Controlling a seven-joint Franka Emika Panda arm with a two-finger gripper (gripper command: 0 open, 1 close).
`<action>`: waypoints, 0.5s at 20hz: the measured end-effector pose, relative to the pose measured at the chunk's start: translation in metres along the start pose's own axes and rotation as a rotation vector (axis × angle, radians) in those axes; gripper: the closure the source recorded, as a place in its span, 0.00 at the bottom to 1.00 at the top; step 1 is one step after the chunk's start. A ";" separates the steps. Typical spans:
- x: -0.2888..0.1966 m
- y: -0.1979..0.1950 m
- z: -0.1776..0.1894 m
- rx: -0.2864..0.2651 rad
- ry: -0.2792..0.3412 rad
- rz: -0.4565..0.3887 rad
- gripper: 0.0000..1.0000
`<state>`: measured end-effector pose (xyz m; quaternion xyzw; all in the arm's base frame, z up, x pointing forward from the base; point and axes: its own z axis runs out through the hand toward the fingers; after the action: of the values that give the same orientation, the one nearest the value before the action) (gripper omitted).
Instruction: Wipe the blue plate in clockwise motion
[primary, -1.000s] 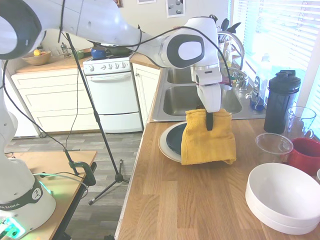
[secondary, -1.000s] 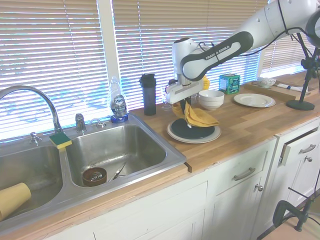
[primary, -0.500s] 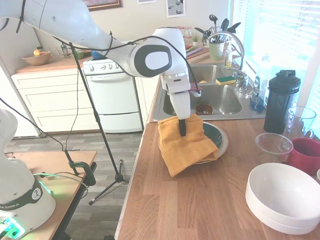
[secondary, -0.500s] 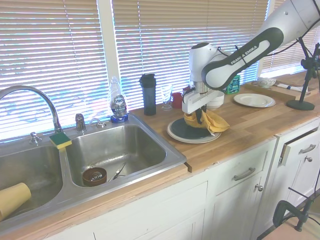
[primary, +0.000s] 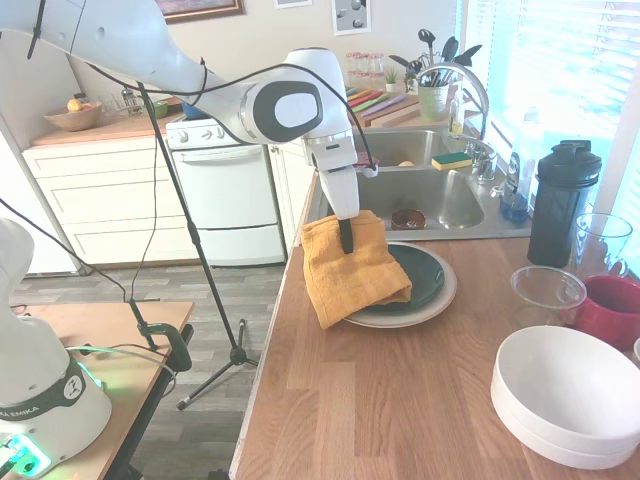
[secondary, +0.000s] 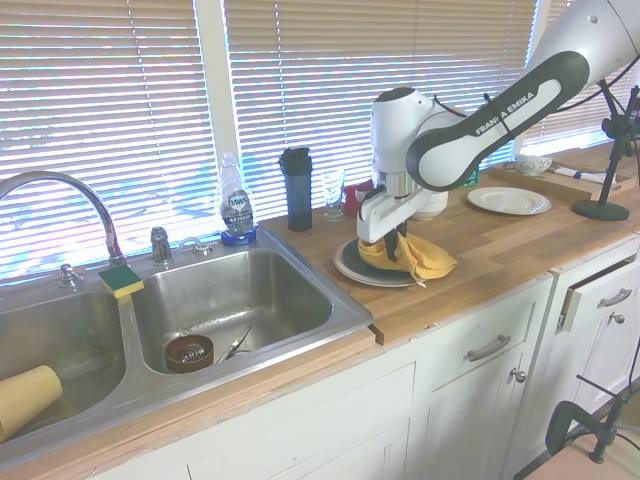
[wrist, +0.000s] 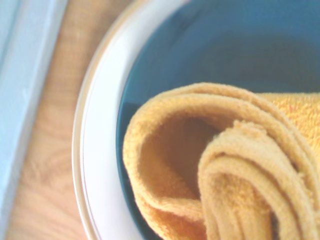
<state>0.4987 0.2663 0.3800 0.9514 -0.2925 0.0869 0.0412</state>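
Observation:
The blue plate (primary: 422, 274) lies on a larger cream plate (primary: 440, 301) on the wooden counter near the sink. My gripper (primary: 346, 240) is shut on a yellow cloth (primary: 345, 271) that drapes over the blue plate's left side and hangs past the cream rim. From the other side, the gripper (secondary: 397, 247) presses the cloth (secondary: 422, 258) onto the stacked plates (secondary: 352, 271). Close up, the wrist view shows folds of the cloth (wrist: 220, 165) on the blue plate (wrist: 210, 45) with the cream plate's rim (wrist: 97, 150) around it.
A steel sink (primary: 395, 196) lies just behind the plates. To the right stand a black shaker bottle (primary: 560, 203), a clear cup (primary: 546, 296), a red mug (primary: 612, 310) and stacked white bowls (primary: 566, 396). The counter's front edge (primary: 270, 370) drops off at the left.
The gripper has swept the yellow cloth across the plate from its right side to its left side, moving towards the counter's front edge; more of the blue plate's right part now shows.

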 end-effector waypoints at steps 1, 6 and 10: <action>0.005 0.001 -0.006 0.010 -0.005 0.010 1.00; 0.032 0.019 -0.048 0.052 -0.020 0.048 1.00; 0.046 0.039 -0.086 0.079 -0.021 0.062 1.00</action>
<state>0.5015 0.2200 0.4739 0.9437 -0.3185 0.0897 -0.0024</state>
